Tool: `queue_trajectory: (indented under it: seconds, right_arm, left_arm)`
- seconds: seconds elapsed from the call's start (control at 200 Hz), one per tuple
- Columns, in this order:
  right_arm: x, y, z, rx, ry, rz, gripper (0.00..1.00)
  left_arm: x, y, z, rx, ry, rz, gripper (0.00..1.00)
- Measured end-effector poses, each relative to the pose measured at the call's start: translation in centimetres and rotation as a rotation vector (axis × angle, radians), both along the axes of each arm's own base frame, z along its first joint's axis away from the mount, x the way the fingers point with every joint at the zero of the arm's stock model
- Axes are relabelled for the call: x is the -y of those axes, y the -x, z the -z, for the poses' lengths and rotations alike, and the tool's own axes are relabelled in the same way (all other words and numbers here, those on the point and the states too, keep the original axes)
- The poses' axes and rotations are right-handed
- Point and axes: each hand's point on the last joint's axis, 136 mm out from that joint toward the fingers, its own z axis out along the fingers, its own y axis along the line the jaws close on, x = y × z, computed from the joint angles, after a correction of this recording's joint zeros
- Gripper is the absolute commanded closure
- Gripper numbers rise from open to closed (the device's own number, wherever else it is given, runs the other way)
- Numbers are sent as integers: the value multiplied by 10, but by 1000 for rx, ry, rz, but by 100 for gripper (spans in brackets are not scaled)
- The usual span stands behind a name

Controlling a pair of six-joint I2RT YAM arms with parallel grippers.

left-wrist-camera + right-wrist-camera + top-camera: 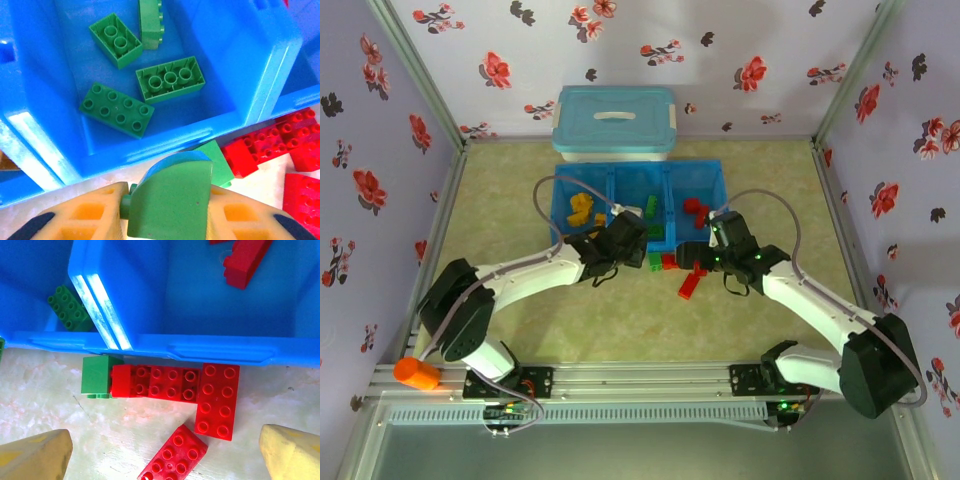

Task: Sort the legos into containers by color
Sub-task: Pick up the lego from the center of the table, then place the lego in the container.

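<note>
Clearance matters: the left gripper (167,220), clenched on a green blocky plastic brick (170,195) at the translucent blue tray's (150,152) near edge, should cross it before releasing among green bricks (116,110); right gripper (165,460) gapes wide

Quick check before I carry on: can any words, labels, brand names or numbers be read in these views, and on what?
No text can be read.
Storage box lid: plain, no label visible.
Blue tray: no marking visible.
Red legos: any embossing on the studs is too blurred to read.
Green lego in the left end effector: smooth face, no print.
</note>
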Motion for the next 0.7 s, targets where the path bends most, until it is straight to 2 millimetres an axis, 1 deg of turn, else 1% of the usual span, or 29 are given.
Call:
queue_trajectory:
  seconds: [0.19,0.405,0.565,0.65,0.7]
  right_arm:
    - [2,2,0,-5,7,2,3]
    - [7,7,-10,28,-19,20,3]
    - [12,16,0,11,-14,29,3]
    - [12,16,1,8,-12,28,3]
    - [12,16,1,8,-12,29,3]
  left_arm:
    - [-5,-11,-9,18,2,-12,69]
    - [-6,-30,-33,61,35,-33,69]
    - [-7,-48,-57,98,73,-52,69]
    - [-6,-57,-66,111,86,-58,69]
    - [-5,-63,-68,114,89,-60,69]
